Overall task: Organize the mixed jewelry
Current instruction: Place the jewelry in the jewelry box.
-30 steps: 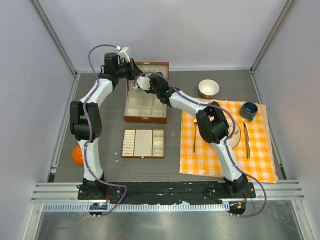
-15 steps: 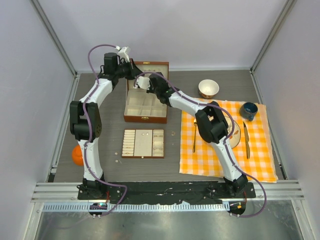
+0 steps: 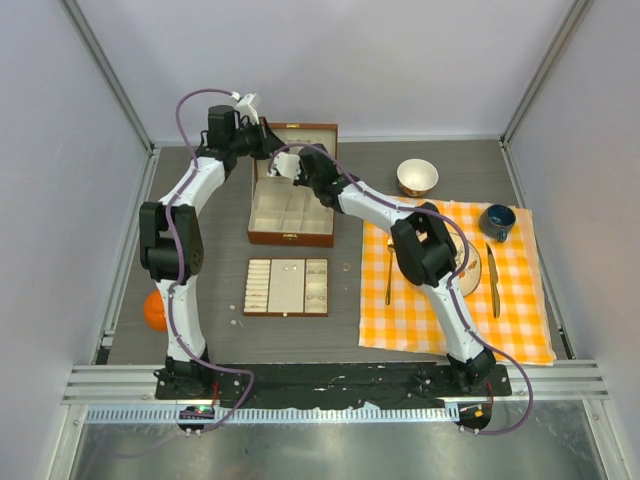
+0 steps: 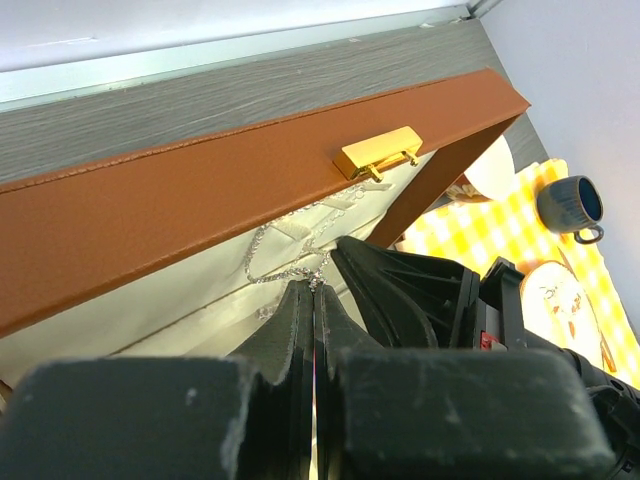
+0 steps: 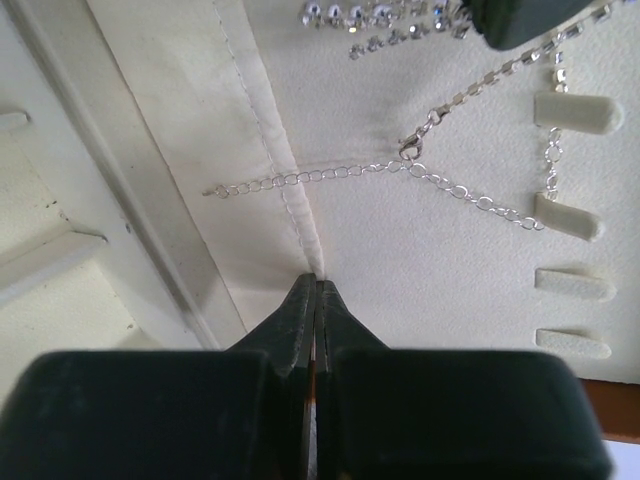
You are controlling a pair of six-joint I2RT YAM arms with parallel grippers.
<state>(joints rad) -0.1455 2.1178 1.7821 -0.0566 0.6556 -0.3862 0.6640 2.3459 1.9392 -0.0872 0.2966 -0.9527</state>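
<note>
- Top external view: the brown box (image 3: 290, 238) stood open at upper centre of the frame with its lid (image 3: 315, 140) raised. Both arms reached in over it.
- Left wrist view: the left gripper (image 4: 315, 288) sat low in the middle of the frame. Its fingers were pressed together against the lid's cream lining, below the gold clasp (image 4: 378, 155).
- The chain necklace (image 4: 285, 272) lay on that lining and ran straight into the left tips. It looked pinched there, though the contact was too small to be sure.
- Right wrist view: the right gripper (image 5: 316, 288) had its fingers pressed together at lower centre with nothing seen between them. The tips touched the lining beside a stitched seam.
- Same view: the chain necklace spread across the middle of the frame. One strand reached the row of cream pegs (image 5: 570, 112) at the right edge.
- Top external view: the cream-lined tray (image 3: 288, 295) lay just below the box, at frame centre.
- Loose pale bits rested on the table, one just right of the tray (image 3: 346, 266) and others off its lower left corner.
- A gold fork (image 3: 389, 272) lay on the checked cloth (image 3: 430, 320), right of centre.
</note>
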